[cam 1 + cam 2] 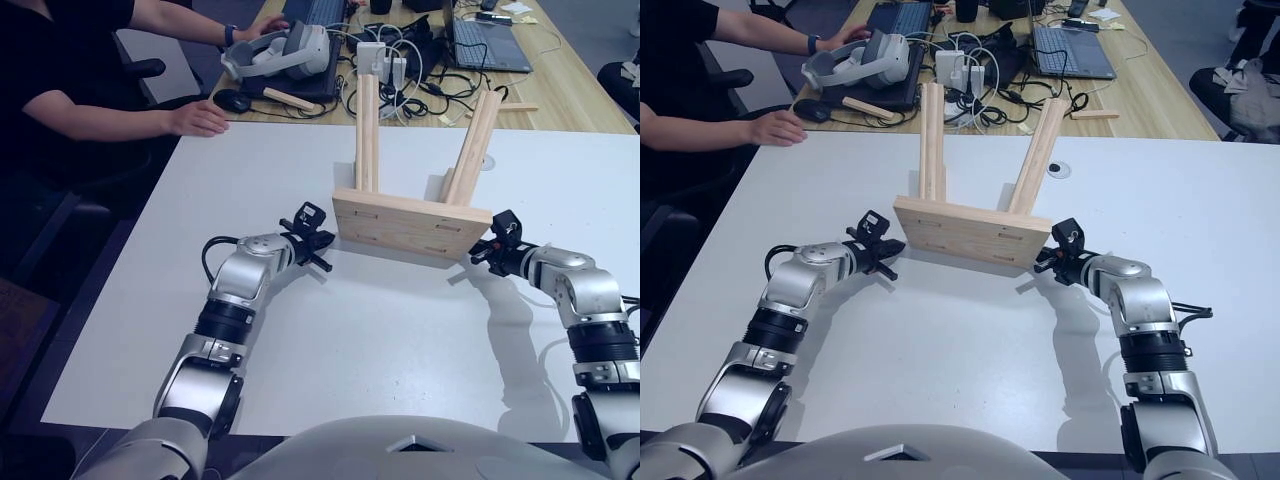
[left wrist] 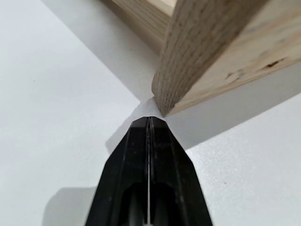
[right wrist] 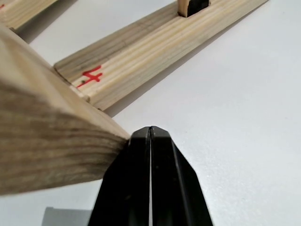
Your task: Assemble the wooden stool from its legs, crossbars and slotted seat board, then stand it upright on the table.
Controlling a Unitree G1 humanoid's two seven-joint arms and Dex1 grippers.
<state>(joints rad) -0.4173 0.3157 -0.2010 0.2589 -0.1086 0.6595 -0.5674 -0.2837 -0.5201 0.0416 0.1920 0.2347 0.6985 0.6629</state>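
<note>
- The stool [image 1: 415,190] looks put together. It lies on its side on the white table [image 1: 350,350], with the seat board [image 1: 410,225] standing on its long edge toward the near side and the legs running away to the far side.
- What is left, as I judge it, is to tip it up onto its legs.
- The left gripper [image 2: 148,120] has its fingers pressed together with nothing between them. Its tip is at the seat board's near left bottom corner.
- The right gripper [image 3: 151,129] is likewise closed and empty, with its tip against the near right bottom corner.
- Count: one seat board.
- Two legs show side by side in the left pair [image 1: 367,130]. The right pair [image 1: 476,150] overlap, so four legs is my estimate.
- One crossbar end [image 3: 188,7] sits in a leg. The total number of crossbars cannot be told.
- Two grippers, one at each bottom corner.
</note>
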